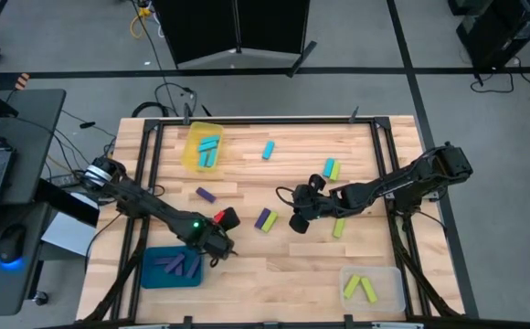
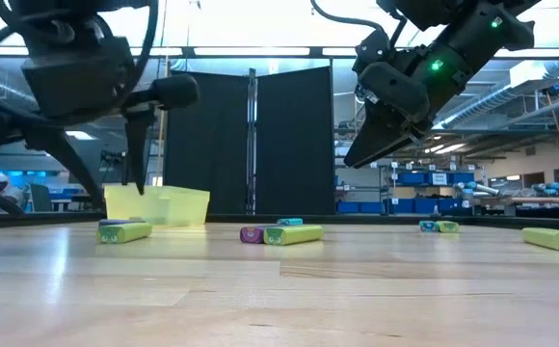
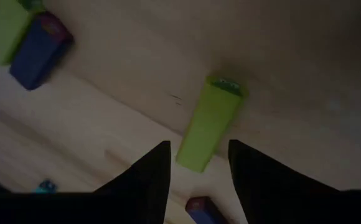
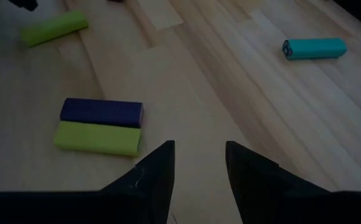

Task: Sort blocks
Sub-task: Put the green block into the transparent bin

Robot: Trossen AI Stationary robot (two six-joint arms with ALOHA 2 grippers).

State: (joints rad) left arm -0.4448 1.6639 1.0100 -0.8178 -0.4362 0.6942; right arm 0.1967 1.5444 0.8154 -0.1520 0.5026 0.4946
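High view: left gripper (image 1: 217,245) above table right of blue tray (image 1: 152,274), jaws parted, empty. Right gripper (image 1: 300,217) mid-table, jaws parted, empty, near purple-green pair (image 1: 265,219). Blocks scattered on table (image 1: 274,274), others in blue, yellow (image 1: 192,151), clear (image 1: 388,292) trays.

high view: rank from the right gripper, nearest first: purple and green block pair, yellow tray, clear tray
From the right gripper:
1. Purple and green block pair, just beside it toward the table's middle.
2. Clear tray, in the near right corner.
3. Yellow tray, at the far left edge.
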